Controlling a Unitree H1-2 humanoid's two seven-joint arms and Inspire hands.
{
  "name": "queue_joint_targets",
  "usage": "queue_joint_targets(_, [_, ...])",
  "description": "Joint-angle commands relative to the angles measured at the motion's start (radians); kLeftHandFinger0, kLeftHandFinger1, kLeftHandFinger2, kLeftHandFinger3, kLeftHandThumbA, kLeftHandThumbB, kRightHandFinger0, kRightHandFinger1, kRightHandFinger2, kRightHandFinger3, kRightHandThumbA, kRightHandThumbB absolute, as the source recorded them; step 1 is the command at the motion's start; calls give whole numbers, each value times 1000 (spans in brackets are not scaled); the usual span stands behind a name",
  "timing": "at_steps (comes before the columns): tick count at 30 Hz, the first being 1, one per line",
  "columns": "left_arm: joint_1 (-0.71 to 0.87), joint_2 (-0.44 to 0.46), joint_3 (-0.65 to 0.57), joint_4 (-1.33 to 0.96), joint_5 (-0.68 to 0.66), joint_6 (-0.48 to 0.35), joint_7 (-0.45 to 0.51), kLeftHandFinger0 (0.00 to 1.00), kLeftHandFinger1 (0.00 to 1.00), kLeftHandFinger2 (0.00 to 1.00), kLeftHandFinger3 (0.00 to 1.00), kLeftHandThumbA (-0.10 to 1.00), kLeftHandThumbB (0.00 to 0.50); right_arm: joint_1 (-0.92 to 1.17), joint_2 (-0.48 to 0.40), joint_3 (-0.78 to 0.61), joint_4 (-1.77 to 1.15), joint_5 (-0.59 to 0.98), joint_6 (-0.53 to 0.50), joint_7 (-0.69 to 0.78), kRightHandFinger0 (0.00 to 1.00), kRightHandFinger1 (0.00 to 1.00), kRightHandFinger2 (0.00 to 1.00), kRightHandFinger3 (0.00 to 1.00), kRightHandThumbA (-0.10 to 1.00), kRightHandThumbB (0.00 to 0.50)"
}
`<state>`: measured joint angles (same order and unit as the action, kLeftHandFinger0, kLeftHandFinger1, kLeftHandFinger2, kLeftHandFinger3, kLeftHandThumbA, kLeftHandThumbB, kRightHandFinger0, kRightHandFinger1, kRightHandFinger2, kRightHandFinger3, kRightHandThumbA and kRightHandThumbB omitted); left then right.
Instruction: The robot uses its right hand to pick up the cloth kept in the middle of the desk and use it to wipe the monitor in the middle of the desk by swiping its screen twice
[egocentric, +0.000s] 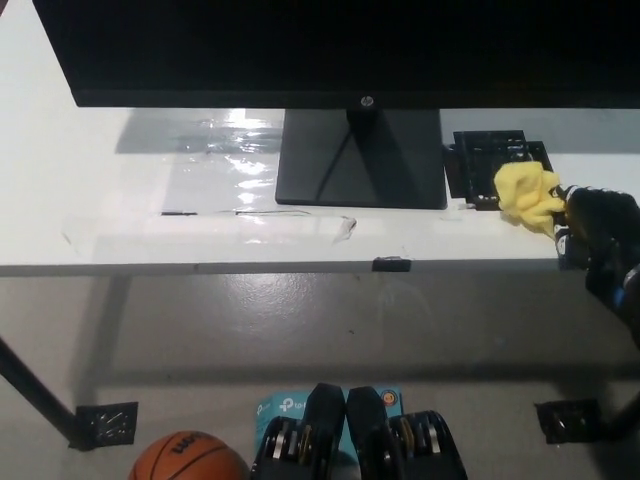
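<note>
Head view: a bunched yellow cloth (529, 194) is held in the closed black right hand (597, 226), right of the monitor (340, 52) stand, over the white desk (120, 215) edge, beside a black tray (490, 160).

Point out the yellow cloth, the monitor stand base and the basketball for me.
yellow cloth (528, 194), head view, middle of the bunched fabric.
monitor stand base (400, 170), head view, flat top right of the neck.
basketball (186, 459), head view, upper orange surface.
</note>
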<state>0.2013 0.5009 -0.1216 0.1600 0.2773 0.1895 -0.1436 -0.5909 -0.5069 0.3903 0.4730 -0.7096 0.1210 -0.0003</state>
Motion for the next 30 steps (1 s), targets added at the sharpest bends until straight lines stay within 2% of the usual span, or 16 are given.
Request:
queue_joint_targets(1, [7,24,13,-9,6,-12,-7,608,483,0,0,536,500,-1,-20,15,36,-59,-99,-119,0,248,386,401,-5,0])
queue_joint_targets(2, [8,20,19,-10,-3,-8,-9,598,480,0,0,524,500,-4,-16,20,12,-69,-68,-98,28,327,497,452,87,0])
queue_joint_targets(4, [11,20,19,-19,0,-4,-9,608,492,0,0,523,500,-5,-10,18,-3,-74,-52,-95,70,377,548,575,-11,0])
queue_joint_targets(6, [12,25,23,-28,1,2,-12,611,493,0,0,524,500,-15,2,17,-4,-79,-36,-94,105,407,571,583,-66,0])
queue_joint_targets(8, [11,23,25,-21,4,-5,-7,629,506,0,0,522,500,-17,10,23,2,-105,-29,-126,73,383,546,486,-100,0])
queue_joint_targets(9, [9,27,21,-17,6,-9,-12,634,515,0,0,544,500,-13,19,16,13,-99,-35,-149,41,381,550,347,-100,0])
queue_joint_targets(11, [7,27,18,-16,12,-5,-14,644,520,0,0,551,500,-7,25,6,19,-89,-44,-158,7,328,498,413,-100,0])
queue_joint_targets(15, [8,24,22,-18,9,-7,-14,640,522,0,0,537,500,13,45,-24,52,-56,-84,-223,0,168,376,159,-100,44])
queue_joint_targets(17, [6,25,20,-17,12,0,-18,648,530,0,3,530,500,25,67,-58,64,-24,-87,-249,0,115,351,160,-100,90])
queue_joint_targets(20, [10,23,15,-16,12,4,-23,666,543,0,0,537,500,59,131,-175,43,105,-41,-197,0,96,353,101,-100,72])
queue_joint_targets(21, [10,20,18,-15,12,0,-17,653,526,0,0,526,500,87,182,-279,-19,245,-2,-134,0,143,413,26,-100,20])
queue_joint_targets(22, [11,17,17,-19,16,3,-14,635,515,0,0,517,500,96,219,-345,-40,315,15,-134,0,153,411,1,-100,83])
queue_joint_targets(24, [12,12,13,-19,19,4,-12,635,514,0,0,517,500,104,238,-387,-54,336,23,-123,0,152,414,5,-100,132])
queue_joint_targets(25, [13,8,23,-15,-1,0,-17,621,497,0,0,499,500,95,286,-459,-85,394,96,-122,0,59,342,1,-100,246])
queue_joint_targets(27, [14,12,14,-9,10,-2,-17,625,506,0,0,518,500,91,323,-522,-117,466,91,-117,0,0,296,19,-100,307])
queue_joint_targets(30, [19,11,19,-10,11,4,-14,598,478,0,0,518,500,79,350,-571,-159,499,108,-103,0,0,367,102,-100,267])
